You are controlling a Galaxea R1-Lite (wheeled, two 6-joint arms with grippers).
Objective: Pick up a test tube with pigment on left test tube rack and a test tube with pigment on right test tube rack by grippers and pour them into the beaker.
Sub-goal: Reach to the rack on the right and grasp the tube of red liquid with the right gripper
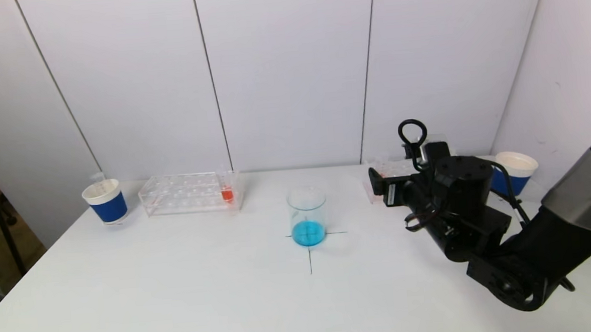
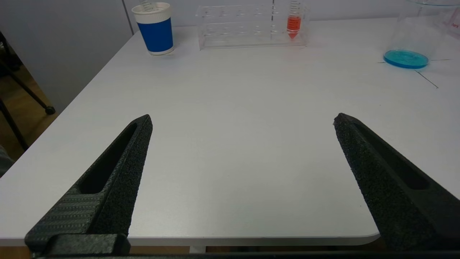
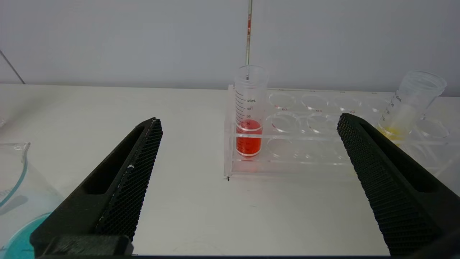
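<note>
While my right gripper (image 3: pixel 248 124) hangs with its jaws spread wide and holding nothing, it faces the right test tube rack (image 3: pixel 323 144), where a test tube of red pigment (image 3: pixel 248 115) stands upright in the end hole. A tilted tube (image 3: pixel 406 108) farther along seems to hold yellow. My left gripper (image 2: pixel 242 120) is likewise wide and bare over the table's (image 1: pixel 179 291) near edge, well apart from the left rack (image 1: pixel 189 193) and its red tube (image 1: pixel 226 190). Between the racks stands the beaker (image 1: pixel 307 215), blue liquid at its bottom.

Right arm (image 1: pixel 468 210): showing black housings, grey upper shell, looped black cable.
Fingers (image 3: pixel 122 187): wearing black honeycomb pads (long, tapered).
</note>
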